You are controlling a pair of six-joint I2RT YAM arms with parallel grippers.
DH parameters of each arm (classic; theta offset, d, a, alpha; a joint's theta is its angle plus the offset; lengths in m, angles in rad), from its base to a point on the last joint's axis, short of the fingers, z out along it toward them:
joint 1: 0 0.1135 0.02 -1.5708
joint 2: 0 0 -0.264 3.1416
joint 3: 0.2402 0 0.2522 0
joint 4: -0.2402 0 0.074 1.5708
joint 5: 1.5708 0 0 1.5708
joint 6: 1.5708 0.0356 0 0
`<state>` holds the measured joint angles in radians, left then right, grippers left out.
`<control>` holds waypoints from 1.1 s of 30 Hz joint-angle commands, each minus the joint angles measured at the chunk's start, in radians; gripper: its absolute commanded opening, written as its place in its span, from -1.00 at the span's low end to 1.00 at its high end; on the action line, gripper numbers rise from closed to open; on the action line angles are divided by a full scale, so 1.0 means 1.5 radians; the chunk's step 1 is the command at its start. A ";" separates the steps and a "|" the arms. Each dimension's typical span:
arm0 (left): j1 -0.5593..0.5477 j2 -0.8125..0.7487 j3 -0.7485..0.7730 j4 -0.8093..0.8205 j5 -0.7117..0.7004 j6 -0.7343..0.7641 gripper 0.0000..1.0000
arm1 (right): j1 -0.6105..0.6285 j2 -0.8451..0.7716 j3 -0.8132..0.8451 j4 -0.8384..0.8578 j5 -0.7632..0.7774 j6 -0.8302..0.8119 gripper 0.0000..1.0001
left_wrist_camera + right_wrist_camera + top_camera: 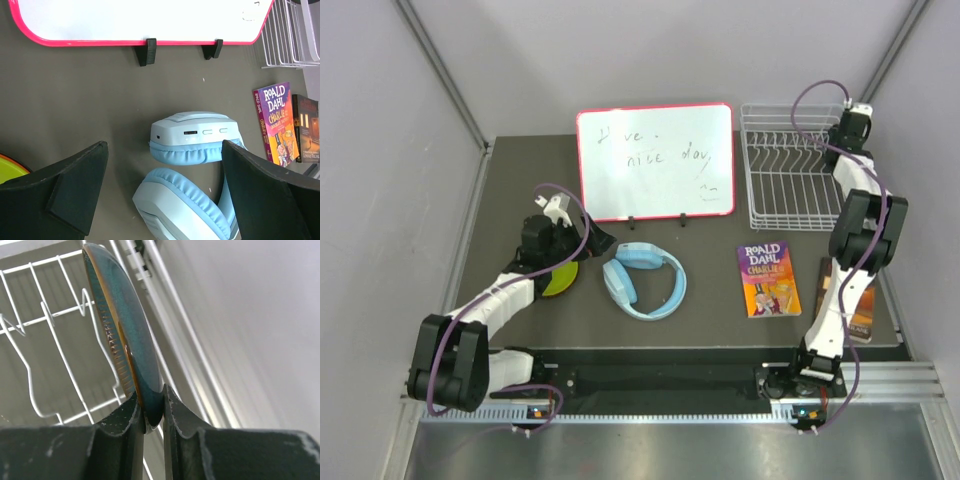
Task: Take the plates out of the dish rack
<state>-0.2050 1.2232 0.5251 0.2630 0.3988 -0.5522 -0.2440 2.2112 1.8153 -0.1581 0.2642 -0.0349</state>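
The right gripper [154,407] is clamped on the rim of the dark green plate [122,325]. In the right wrist view the plate stands edge-on and runs up and away from the fingers, tilting a little to the left. One finger [117,432] presses against its ridged underside and the other against its smooth face. The white wires of the dish rack [30,372] lie behind and to the left of the plate. Whether the plate's far edge rests on a wire cannot be told. From the top view, this arm reaches over the right end of the rack at the back right of the table.

The left gripper [165,150] hangs with its fingers spread wide and grips nothing. It is above the light blue headphones [192,175], which lie on the dark table [75,95]. The yellow-green plate [9,172] lies flat on the table just left of the left finger, apart from it, with an orange edge along its rim.

The red-framed whiteboard [140,20] stands on two black feet behind the headphones. A purple Roald Dahl book [277,125] lies to their right, apart from a darker book [306,127].
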 commanded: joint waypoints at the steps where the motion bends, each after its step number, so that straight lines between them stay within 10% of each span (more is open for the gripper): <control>1: -0.002 0.001 0.001 0.035 -0.003 0.009 0.98 | -0.001 -0.116 -0.018 0.123 0.072 -0.022 -1.00; 20: -0.004 -0.073 -0.001 0.019 0.017 -0.015 0.91 | 0.056 -0.395 -0.146 -0.056 0.043 0.107 -1.00; 33: -0.023 -0.134 0.007 0.037 0.073 -0.067 0.93 | 0.257 -0.842 -0.529 -0.098 -0.234 0.251 -1.00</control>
<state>-0.2279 1.0496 0.5205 0.2630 0.4641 -0.6155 0.0708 1.1221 1.0981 -0.3676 0.0822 0.2359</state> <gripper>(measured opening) 0.967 0.142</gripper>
